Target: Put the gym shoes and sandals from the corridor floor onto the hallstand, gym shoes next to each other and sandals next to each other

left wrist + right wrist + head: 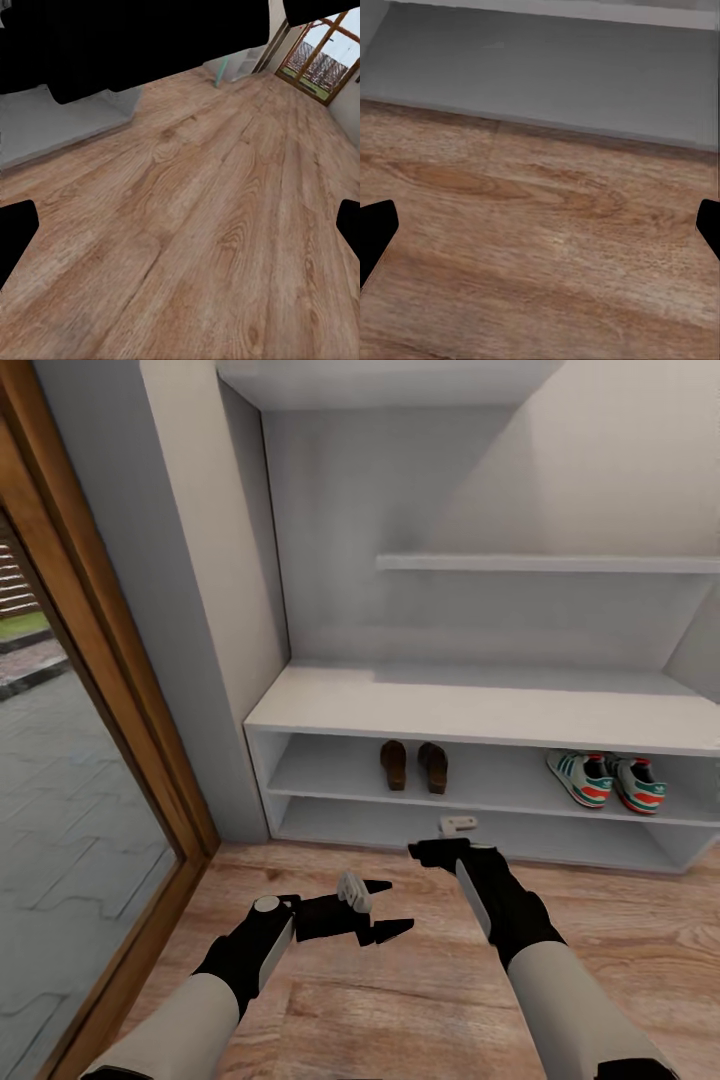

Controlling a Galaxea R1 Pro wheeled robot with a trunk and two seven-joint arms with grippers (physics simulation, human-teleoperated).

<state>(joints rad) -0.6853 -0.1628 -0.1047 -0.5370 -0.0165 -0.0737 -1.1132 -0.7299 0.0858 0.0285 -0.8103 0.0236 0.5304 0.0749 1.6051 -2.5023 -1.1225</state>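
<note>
The two sandals [413,765], brown, stand side by side in the upper shelf opening of the pale grey hallstand [480,710]. On the same shelf, further right, the two gym shoes [606,780] sit together, cream with green stripes and orange-red patches. My left gripper [385,908] hovers open over the corridor floor [400,1000], holding nothing; the left wrist view has its fingertips [15,232] wide apart above bare planks. In front of the rack's lowest opening my right gripper [445,838] is also open and empty, its fingertips [375,232] spread over the floor.
A wood-framed glass door [100,690] runs along the left, with a grey wall panel [190,610] between it and the rack. Stepped wall shelves [540,563] rise above the bench. The left wrist view takes in another glazed door [315,60] far down the corridor.
</note>
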